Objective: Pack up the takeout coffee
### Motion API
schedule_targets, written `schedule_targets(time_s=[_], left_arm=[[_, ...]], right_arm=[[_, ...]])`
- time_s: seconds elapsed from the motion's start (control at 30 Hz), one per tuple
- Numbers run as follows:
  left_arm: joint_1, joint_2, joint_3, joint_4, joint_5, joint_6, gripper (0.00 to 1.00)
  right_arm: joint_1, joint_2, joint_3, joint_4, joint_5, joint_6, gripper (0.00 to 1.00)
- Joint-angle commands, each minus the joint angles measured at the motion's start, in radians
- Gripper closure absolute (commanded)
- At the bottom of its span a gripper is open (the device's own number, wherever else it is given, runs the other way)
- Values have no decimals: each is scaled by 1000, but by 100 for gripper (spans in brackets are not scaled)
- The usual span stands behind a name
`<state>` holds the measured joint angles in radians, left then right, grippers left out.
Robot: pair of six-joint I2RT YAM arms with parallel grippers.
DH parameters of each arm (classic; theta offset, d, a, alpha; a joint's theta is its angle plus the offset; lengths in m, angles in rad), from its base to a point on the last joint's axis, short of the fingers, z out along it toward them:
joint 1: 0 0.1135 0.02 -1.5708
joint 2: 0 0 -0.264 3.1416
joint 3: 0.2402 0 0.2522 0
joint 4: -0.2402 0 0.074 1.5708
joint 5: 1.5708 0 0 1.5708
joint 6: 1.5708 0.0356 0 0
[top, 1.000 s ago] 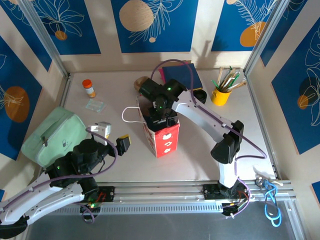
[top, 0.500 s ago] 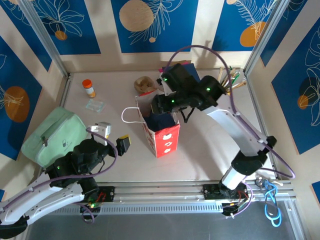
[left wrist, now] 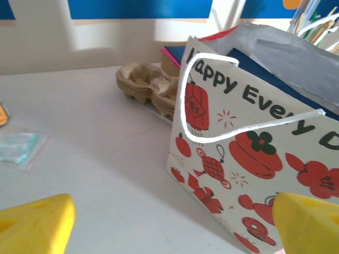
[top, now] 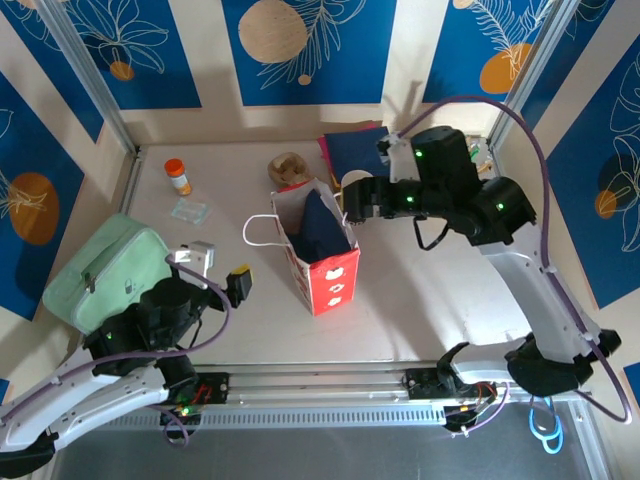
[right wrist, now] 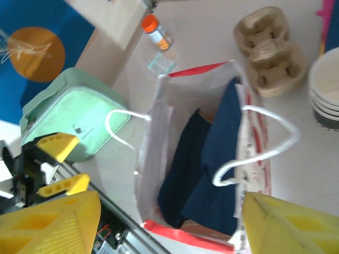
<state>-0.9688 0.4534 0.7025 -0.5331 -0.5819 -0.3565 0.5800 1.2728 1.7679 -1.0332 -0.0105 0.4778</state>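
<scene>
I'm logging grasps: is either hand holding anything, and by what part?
Nothing is held: the left hand and the right hand are both open and empty.

I see a red-and-white gift bag (top: pixel 328 278) standing upright mid-desk (top: pixel 420 300), with dark blue cloth (top: pixel 318 228) inside it. A cardboard cup carrier (top: pixel 289 167) lies just behind the bag. At far left sits a mint zip case (top: pixel 105 268), and near it a clear packet (top: pixel 189 211) and an orange-capped bottle (top: pixel 178 176).
</scene>
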Motion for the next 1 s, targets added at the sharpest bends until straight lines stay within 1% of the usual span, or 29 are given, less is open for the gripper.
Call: schedule_targets(time_s=[0.0,0.03,0.07,0.1,0.17,0.27,0.3,0.37,0.4,0.43,0.5,0.63,0.77,0.87,0.97], left_arm=[[8,-20,17,7,-91,76,2],[8,-24,12,11,-108,84,0],[8,-25,8,14,-128,90,1],[8,-27,6,15,-150,93,1],[9,-27,-2,21,-189,105,1],[10,-25,-21,58,-243,134,1],[10,-25,-32,80,-260,154,1],[12,-23,-50,114,-312,182,1],[14,-22,-59,127,-343,188,1],[16,-22,-68,139,-364,192,1],[24,-25,-85,167,-371,207,1],[49,-22,-132,239,-389,243,1],[136,-1,-166,271,-343,242,1],[242,25,-175,270,-253,215,1],[361,67,-191,305,-135,203,1]], right_arm=[[-86,-66,-89,68,-68,-5,27],[-115,-82,-121,84,-80,-9,25],[-151,-103,-166,111,-103,-14,23],[-176,-125,-216,146,-95,-19,23],[-211,-165,-305,215,-102,-52,18],[-258,-203,-403,280,-137,-53,14],[-273,-213,-434,302,-149,-57,10],[-304,-231,-489,339,-139,-69,6],[-325,-240,-520,360,-131,-72,1],[-345,-248,-548,380,-123,-66,1],[-388,-266,-613,432,-116,-73,1],[-449,-325,-743,527,-25,-87,1],[-499,-385,-852,611,57,-85,1],[-536,-426,-928,667,108,-98,1],[-551,-458,-1007,746,134,-134,1]])
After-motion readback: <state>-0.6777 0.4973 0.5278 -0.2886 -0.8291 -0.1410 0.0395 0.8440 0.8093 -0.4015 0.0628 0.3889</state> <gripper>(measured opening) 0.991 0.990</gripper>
